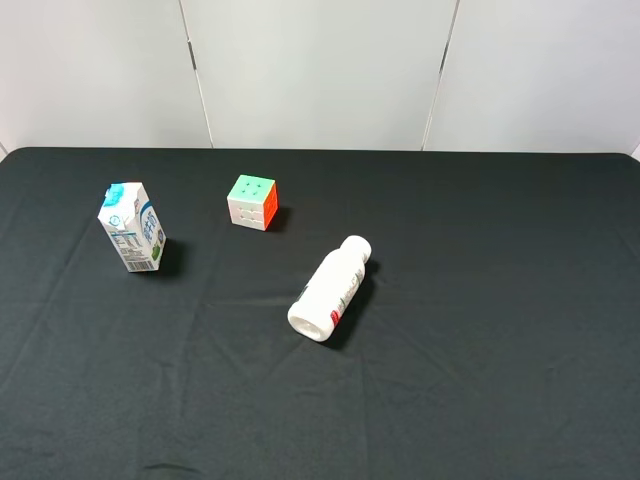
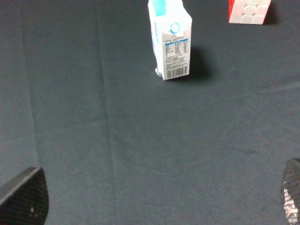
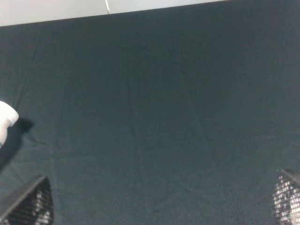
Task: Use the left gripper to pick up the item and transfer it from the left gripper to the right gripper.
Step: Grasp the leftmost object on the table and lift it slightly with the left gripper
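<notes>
— Carton (image 1: 131, 228) first: where is it, and how does it stand?

— Upright on the black tablecloth (image 1: 480, 350), on the left side toward the far edge, its long axis vertical and its light-blue gable on top. A puzzle cube (image 1: 252, 201) sits near it, apart. A white bottle (image 1: 332, 288) lies on its side toward the middle.

— And the grippers?

— Neither shows in the high view. In its wrist view the left gripper (image 2: 158, 197) has its jaws spread wide, holding nothing. The carton (image 2: 171, 42) stands straight ahead of them, well apart, roughly on their centre line, barcode panel facing the camera. The right gripper (image 3: 158, 201) is also wide open and empty, over bare cloth, with only the bottle's cap (image 3: 7, 119) at the edge of its view.

— Which arm is nearer?

— The left, I judge. It likely needs a forward reach, closing across the carton's upright sides.
</notes>
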Motion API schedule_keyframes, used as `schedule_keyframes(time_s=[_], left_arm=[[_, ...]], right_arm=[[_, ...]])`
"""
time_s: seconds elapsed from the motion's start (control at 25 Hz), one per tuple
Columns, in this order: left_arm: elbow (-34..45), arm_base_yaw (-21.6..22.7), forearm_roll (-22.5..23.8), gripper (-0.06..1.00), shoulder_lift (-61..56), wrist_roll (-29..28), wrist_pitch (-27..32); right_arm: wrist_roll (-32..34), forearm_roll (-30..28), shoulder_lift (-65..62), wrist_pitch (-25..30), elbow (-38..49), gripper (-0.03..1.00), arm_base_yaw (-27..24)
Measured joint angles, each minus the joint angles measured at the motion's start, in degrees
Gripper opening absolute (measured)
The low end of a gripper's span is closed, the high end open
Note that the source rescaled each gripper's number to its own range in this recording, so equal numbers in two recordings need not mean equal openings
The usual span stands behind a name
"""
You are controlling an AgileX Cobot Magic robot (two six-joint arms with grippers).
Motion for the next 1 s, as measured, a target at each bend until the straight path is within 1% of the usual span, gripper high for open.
schedule_keyframes(time_s=[1.0], left_arm=[[0.0,0.0,0.0,0.98,0.0,0.0,0.0]], right_arm=[[0.0,0.0,0.0,0.0,0.0,1.0,0.0]])
